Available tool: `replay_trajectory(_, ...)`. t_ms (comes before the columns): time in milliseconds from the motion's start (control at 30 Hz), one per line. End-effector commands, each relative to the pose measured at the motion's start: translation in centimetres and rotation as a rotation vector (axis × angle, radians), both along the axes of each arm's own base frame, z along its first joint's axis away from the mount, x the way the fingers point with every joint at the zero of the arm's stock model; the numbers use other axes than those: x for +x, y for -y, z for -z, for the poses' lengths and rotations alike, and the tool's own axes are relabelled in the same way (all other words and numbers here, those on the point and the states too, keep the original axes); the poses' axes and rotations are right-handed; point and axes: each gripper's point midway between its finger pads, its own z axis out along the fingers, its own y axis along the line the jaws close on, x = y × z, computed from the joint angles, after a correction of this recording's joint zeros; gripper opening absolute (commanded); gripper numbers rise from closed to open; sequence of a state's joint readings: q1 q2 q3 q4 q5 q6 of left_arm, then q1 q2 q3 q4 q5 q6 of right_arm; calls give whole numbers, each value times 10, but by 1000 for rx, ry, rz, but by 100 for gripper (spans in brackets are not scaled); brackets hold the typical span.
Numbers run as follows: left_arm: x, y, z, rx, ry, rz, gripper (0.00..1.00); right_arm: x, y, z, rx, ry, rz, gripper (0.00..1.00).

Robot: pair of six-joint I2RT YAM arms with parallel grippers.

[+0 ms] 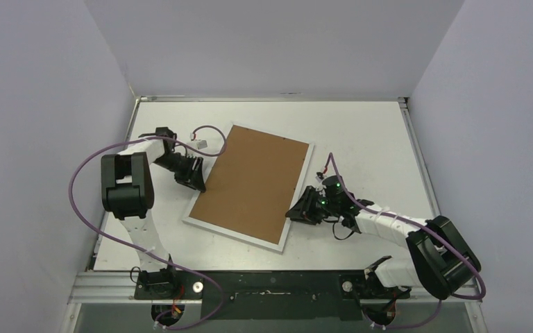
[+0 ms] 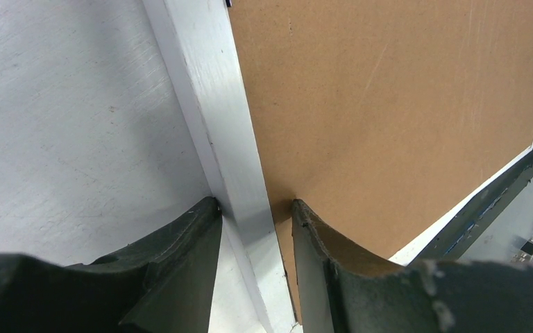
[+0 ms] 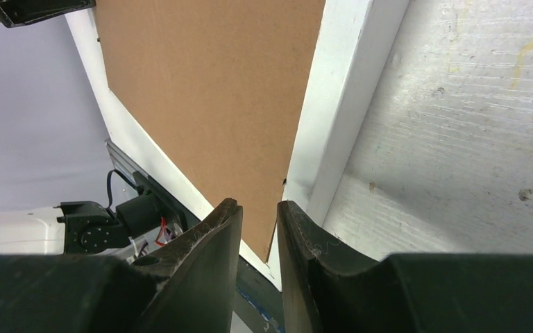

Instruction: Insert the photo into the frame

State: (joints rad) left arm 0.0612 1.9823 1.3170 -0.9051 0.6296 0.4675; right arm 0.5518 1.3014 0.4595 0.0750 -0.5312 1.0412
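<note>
Two black-and-white arms (image 1: 126, 186), purple cables (image 1: 76, 180), apparently green wrist lights (image 1: 332, 186)

The top camera is looking down from high above and behind the arm bases, far enough off to be taking in the whole table (image 1: 375, 139) and the frame (image 1: 232, 234). The left wrist camera is sitting very close over the frame's left rail, facing across the board (image 1: 253, 180) toward the right side. The right wrist camera is hugging the opposite rail just as closely, facing back leftward. All three are sharing the board and the frame's rails.
</note>
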Motion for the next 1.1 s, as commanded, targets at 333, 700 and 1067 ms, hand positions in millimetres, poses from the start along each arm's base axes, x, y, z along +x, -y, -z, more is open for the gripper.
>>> replay_trajectory(333, 10, 2, -10, -5, 70, 16, 36, 6, -16, 0, 37, 12, -28, 27)
replay_trajectory(700, 10, 9, -14, -20, 73, 27, 35, -1, -23, 10, 47, -11, -29, 27)
replay_trajectory(1067, 6, 10, -16, -29, 70, 39, 33, 15, -36, 16, 59, 2, -38, 27)
